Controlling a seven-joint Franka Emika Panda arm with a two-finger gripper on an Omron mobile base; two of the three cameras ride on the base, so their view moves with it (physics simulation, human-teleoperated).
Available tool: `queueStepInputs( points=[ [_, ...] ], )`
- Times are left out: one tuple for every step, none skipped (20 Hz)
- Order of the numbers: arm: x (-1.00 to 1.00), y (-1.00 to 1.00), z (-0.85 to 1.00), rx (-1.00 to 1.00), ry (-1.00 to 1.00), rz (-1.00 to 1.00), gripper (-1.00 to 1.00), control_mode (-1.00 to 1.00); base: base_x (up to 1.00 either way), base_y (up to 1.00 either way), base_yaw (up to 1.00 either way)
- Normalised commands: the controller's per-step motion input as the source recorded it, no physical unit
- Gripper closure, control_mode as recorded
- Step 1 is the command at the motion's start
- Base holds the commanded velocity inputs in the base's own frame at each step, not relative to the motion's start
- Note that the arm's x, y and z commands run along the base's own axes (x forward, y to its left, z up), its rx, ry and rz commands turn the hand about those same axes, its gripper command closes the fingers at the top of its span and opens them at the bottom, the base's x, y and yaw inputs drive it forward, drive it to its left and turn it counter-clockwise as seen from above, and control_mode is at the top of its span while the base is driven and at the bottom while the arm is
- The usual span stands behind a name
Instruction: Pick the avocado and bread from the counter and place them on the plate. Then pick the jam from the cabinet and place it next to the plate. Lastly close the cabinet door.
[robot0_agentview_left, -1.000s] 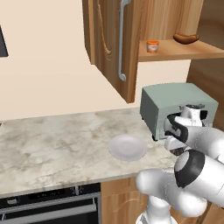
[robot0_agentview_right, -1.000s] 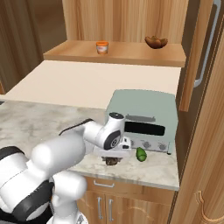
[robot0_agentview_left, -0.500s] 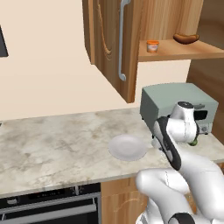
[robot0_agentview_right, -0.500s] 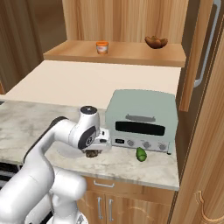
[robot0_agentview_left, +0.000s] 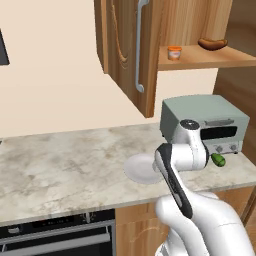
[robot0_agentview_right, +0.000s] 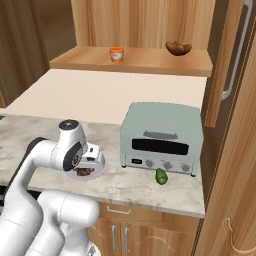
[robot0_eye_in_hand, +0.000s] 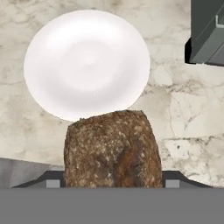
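Clamping the bread (robot0_eye_in_hand: 112, 148) in the hand (robot0_eye_in_hand: 113, 183) above the counter (robot0_eye_in_hand: 183, 127), beside the plate (robot0_eye_in_hand: 86, 61).

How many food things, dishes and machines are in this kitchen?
Food: 4 – bread, avocado, jam, sausage-shaped thing
Dishes: 1 – plate
Machines: 2 – toaster oven, built-in oven
Total: 7
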Motion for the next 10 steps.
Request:
queueStepInputs(
  points=[
    [0.07, 0.56, 0.11, 0.0, 0.0, -0.05, 1.0, -1.0, 0.0, 0.0, 0.0],
    [0.06, 0.53, 0.1, 0.0, 0.0, -0.05, 1.0, -1.0, 0.0, 0.0, 0.0],
    [0.07, 0.51, 0.11, 0.0, 0.0, -0.04, 1.0, -1.0, 0.0, 0.0, 0.0],
    [0.11, 0.51, 0.05, 0.0, 0.0, -0.04, 1.0, -1.0, 0.0, 0.0, 0.0],
    [0.11, 0.49, 0.0, 0.0, 0.0, -0.05, 1.0, -1.0, 0.0, 0.0, 0.0],
    [0.12, 0.46, 0.0, 0.0, 0.0, -0.04, 1.0, -1.0, 0.0, 0.0, 0.0],
    [0.14, 0.38, 0.0, 0.0, 0.0, -0.03, 1.0, -1.0, 0.0, 0.0, 0.0],
    [0.23, 0.29, 0.0, 0.0, 0.0, -0.01, 1.0, -1.0, 0.0, 0.0, 0.0],
    [0.26, 0.24, 0.0, 0.0, 0.0, 0.0, 1.0, -1.0, 0.0, 0.0, 0.0],
    [0.32, 0.2, 0.0, 0.0, 0.0, 0.0, 1.0, -1.0, 0.0, 0.0, 0.0]
  ],
)
